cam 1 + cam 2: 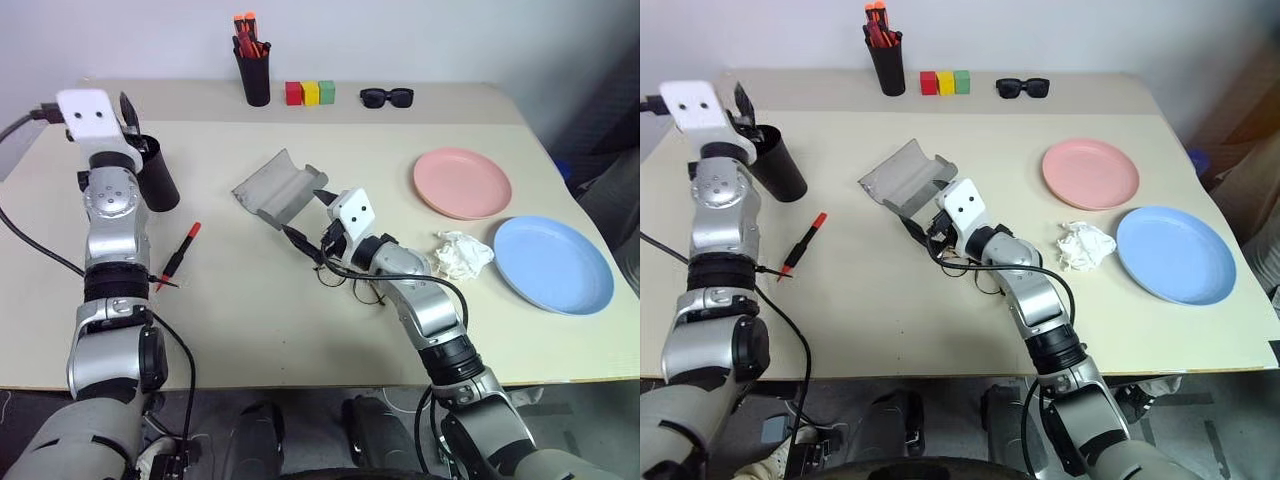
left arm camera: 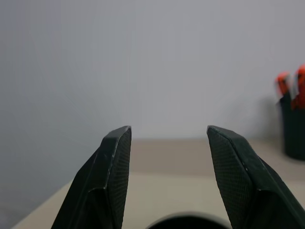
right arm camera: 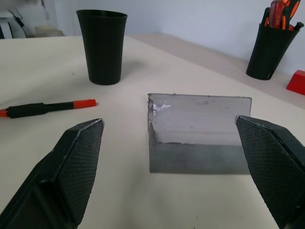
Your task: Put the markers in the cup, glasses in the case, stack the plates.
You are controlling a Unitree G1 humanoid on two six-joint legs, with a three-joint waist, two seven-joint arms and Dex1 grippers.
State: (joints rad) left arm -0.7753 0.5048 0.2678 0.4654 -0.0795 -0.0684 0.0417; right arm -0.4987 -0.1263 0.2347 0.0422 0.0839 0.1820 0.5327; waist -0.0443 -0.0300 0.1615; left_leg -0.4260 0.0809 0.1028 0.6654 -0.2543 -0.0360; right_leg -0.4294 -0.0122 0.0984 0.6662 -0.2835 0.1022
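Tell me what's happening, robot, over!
Left claw open above the black cup, nothing in it. Right claw wide open, facing the open grey case. Red-capped marker lies on the table. Crumpled tissue beside the plates.

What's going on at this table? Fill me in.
The robot is tidying a table. Its left gripper hovers over the black cup, jaws apart and empty. One red-capped marker lies on the table. The right gripper is moving, jaws wide, facing the open grey case. The pink plate and blue plate sit side by side, unstacked.
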